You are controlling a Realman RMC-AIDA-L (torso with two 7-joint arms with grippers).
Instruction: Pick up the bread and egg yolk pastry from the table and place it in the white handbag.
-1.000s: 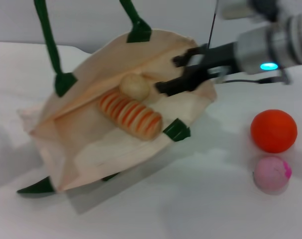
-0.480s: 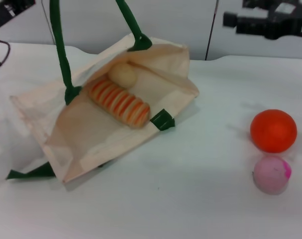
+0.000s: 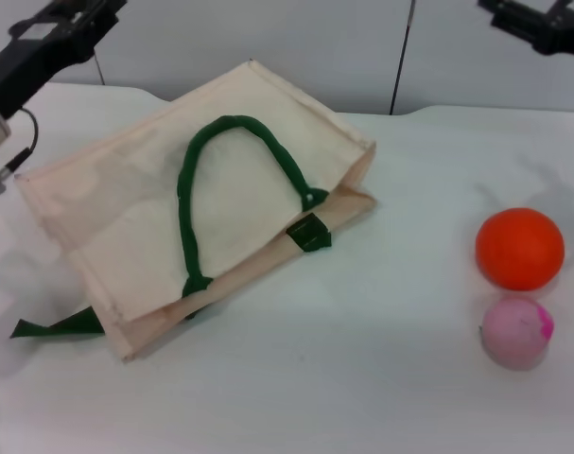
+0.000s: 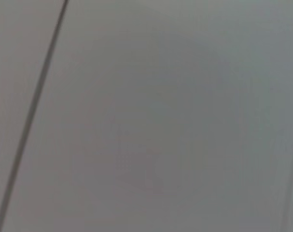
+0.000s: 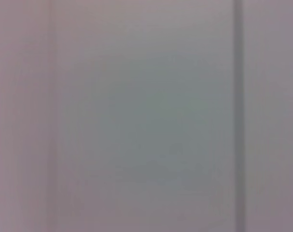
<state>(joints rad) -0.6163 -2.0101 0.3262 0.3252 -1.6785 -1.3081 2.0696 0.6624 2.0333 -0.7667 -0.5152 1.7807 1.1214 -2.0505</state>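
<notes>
White handbag [image 3: 154, 203] lies flat, closed; bread and egg yolk pastry not visible, so I can't confirm them inside. Both grippers raised at the far corners, left half open, can't tell the right one's state. Risk: bumping the bag spills contents.

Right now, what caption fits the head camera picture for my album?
White handbag lying flat and closed on the table, green handle on top, orange ball and pink ball beside it.

Looks like a lab or robot test bench, not a home: plain white table [image 3: 381, 378] w/ bare grey wall panels [image 3: 296, 47] behind, dark seam btwn panels. Props laid out on it: cloth tote [image 3: 239, 189], orange ball [image 3: 519, 248], pink ball [image 3: 516, 330]. Wrist views show blank grey wall only.
</notes>
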